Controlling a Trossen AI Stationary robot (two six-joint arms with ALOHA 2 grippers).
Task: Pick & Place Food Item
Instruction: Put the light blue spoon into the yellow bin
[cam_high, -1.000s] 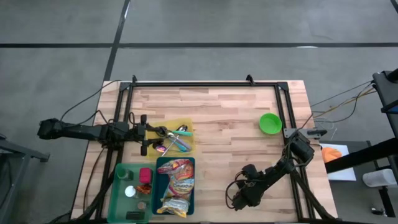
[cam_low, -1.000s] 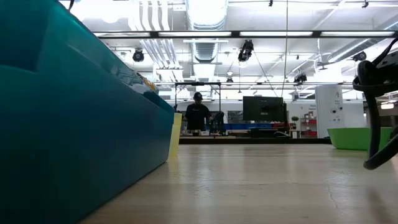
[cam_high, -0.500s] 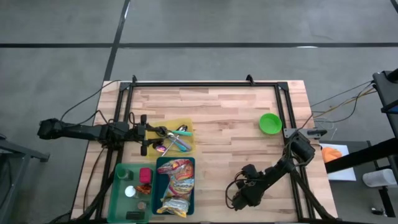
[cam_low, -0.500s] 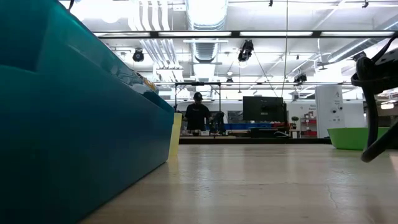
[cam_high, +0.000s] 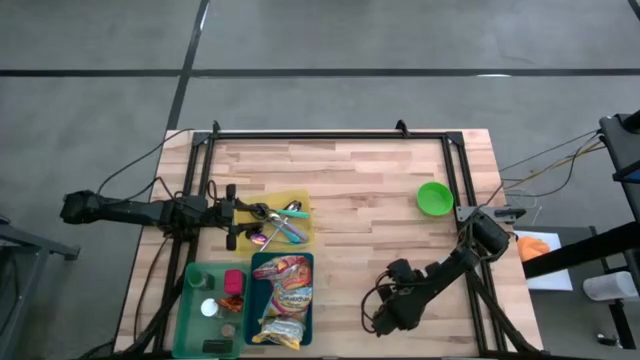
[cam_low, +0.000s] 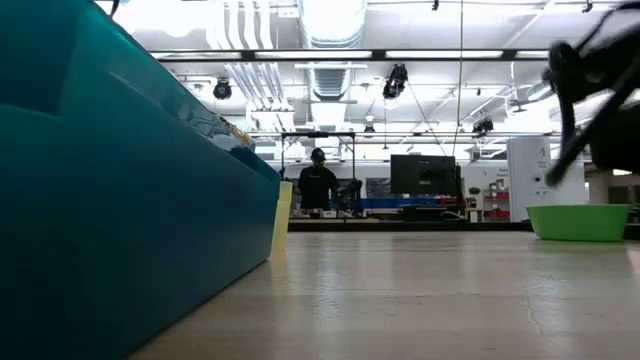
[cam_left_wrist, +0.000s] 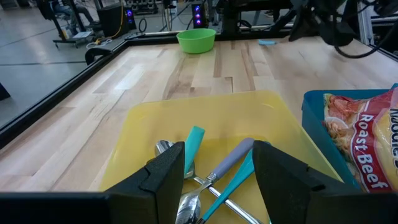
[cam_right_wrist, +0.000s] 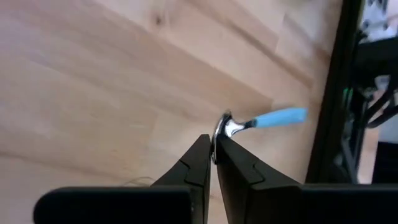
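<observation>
My right gripper (cam_right_wrist: 214, 149) is shut on a spoon (cam_right_wrist: 261, 121) with a light blue handle, above the bare wood near the table's front right (cam_high: 384, 316). In the low view only the arm's dark parts and cable (cam_low: 590, 90) show. Food packets (cam_high: 282, 298) lie in the teal bin (cam_high: 256, 300); one reads "Roast Beef" (cam_left_wrist: 367, 124). My left gripper (cam_left_wrist: 217, 180) stands open over the yellow tray (cam_left_wrist: 149, 124) of cutlery, touching nothing. My right gripper pinches the spoon's metal end (cam_right_wrist: 225, 129) between its two fingertips, slanting down from above. The blue handle (cam_right_wrist: 283, 116) sticks out past the fingertips, above the wood. Whether any part of the spoon rests on the table cannot be told.
A green bowl (cam_high: 434, 198) stands at the table's right side, also seen in the low view (cam_low: 582, 222). A green bin (cam_high: 212, 305) of small items sits left of the teal bin. Black frame rails (cam_high: 330, 134) run along the table's edges. Bare wood lies between bins and bowl.
My right gripper has risen, staying shut; in the low view its arm and cable have climbed from near the tabletop to the upper right.
</observation>
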